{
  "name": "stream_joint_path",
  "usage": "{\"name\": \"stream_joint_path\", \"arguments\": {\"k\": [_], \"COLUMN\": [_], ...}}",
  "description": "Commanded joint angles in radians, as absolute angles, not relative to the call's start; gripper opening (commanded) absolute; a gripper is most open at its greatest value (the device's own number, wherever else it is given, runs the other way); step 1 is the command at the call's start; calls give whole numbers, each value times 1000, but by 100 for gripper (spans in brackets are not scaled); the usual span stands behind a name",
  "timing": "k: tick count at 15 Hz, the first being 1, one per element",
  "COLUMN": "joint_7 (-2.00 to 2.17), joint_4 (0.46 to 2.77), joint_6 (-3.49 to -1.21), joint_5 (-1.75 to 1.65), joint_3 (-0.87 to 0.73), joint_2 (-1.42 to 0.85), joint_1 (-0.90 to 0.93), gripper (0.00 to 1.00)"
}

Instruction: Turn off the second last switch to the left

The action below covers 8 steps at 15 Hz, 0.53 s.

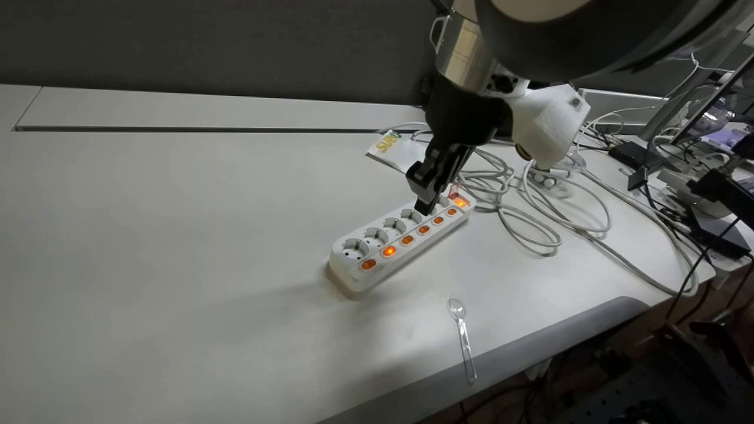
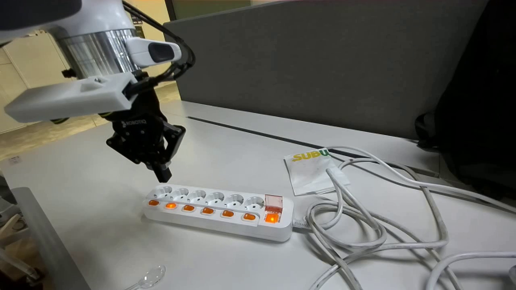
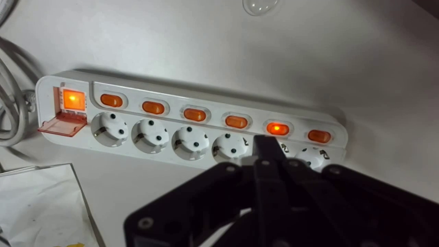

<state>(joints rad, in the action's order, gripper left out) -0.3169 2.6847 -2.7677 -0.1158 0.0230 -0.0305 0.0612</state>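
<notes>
The lit switch (image 2: 171, 205) glows orange, second from the end of its row that lies away from the cable (image 3: 22, 118) and second from the left in an exterior view, so I take it for the one meant; the glow suggests it is on and the job unfinished. The other small switches (image 3: 194, 114) are unlit, while the square main switch (image 3: 73, 99) glows too, its reddish flap (image 3: 65, 125) folded back, presumably for easy reach. The power strip (image 2: 217, 225) lies flat with its sockets (image 3: 190, 142) bare and facing up, a posture that leaves the row open to a push from above. Over it hangs the pincer (image 3: 269, 145), pointing down, its fingers (image 2: 163, 174) brought together with no gap I can make out and nothing between them: sensible, I'd say, since something this small wants one blunt tip rather than a grip. In the wrist view they overlap the socket beside the lit switch, just short of the switch itself, and seem not to touch the strip; a slight shift toward the row, then down, looks called for, minding the end switch (image 3: 319, 136). Farther out, the cable loops over the surface (image 1: 177, 235) near some printed paper (image 2: 312, 177), safely away from the pressing. A clear spoon (image 1: 463, 338) lies well apart by the edge, with no purpose here that I can guess.
</notes>
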Motion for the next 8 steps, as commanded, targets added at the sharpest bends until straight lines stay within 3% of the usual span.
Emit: {"name": "stream_joint_path", "arguments": {"k": [1,8], "joint_7": [-301,-320], "joint_4": [2670,2638], "joint_6": [-2769,-2769], "joint_5": [-128,-95], "joint_3": [33,64], "joint_2": [-71,-170], "joint_1": [54,50], "gripper": [0,0]}}
